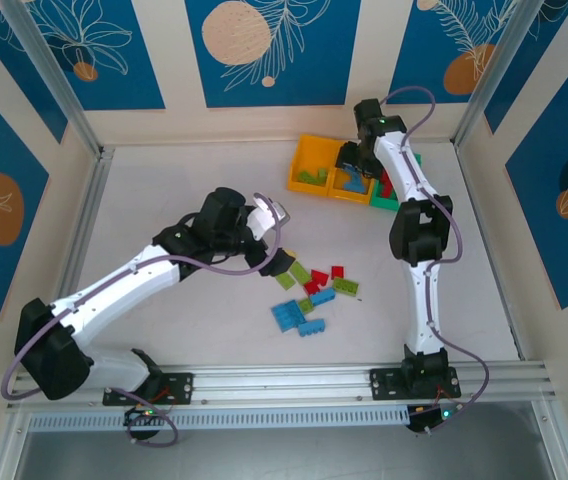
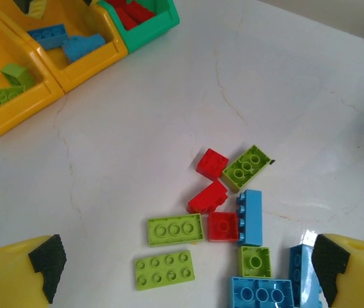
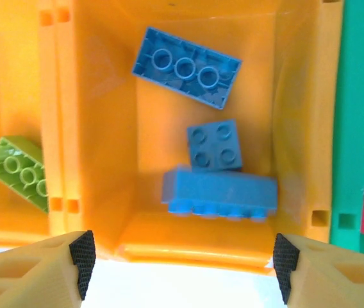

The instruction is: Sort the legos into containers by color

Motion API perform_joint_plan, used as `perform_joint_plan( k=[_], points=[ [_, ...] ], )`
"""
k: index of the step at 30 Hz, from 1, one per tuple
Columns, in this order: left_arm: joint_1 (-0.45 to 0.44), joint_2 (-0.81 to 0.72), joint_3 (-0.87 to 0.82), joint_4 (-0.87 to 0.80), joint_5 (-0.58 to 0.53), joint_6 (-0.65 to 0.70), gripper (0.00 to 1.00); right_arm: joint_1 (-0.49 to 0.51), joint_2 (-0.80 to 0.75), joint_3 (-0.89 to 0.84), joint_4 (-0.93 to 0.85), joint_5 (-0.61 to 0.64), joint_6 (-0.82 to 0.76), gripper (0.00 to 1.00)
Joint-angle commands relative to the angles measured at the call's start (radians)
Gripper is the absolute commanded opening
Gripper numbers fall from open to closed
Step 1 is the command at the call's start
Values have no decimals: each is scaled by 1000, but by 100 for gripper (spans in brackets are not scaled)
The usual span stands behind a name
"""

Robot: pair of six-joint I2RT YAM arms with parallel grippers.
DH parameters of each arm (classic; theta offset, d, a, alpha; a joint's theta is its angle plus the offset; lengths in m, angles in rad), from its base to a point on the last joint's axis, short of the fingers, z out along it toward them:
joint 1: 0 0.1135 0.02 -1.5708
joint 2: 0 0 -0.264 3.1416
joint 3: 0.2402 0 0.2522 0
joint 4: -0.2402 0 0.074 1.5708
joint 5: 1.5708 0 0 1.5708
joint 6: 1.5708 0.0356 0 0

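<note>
Right pincer [image 1: 350, 172] overlaps the containers [image 1: 309, 152]; blue legos [image 2: 262, 294] cropped.

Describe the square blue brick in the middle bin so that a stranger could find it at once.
At the table's far side stands a row of three bins; take the middle bin, orange-yellow. Inside, the square brick lies between two long bricks, all blue; it alone is small, with four studs.

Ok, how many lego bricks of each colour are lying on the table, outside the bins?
Red bricks: 3
Lime green bricks: 4
Light blue bricks: 4, two of them partly cut off near the bottom of the left wrist view
Total: 11
</note>
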Motion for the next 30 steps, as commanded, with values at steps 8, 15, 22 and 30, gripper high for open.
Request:
perform_joint_plan(
  k=[8, 15, 22, 30],
  points=[
    [-10, 8, 7, 11, -24, 27, 100, 43, -557, -633, 87, -136, -15, 76],
    [-12, 25, -12, 17, 41, 19, 100, 174, -844, -1111, 146, -74, -39, 78],
    [-12, 79, 34, 16, 82, 21, 100, 207, -788, -1184, 77, -118, 20, 79],
    [-16, 68, 14, 27, 93, -3, 100, 233, -731, -1244, 142, -179, 77, 94]
  ],
)
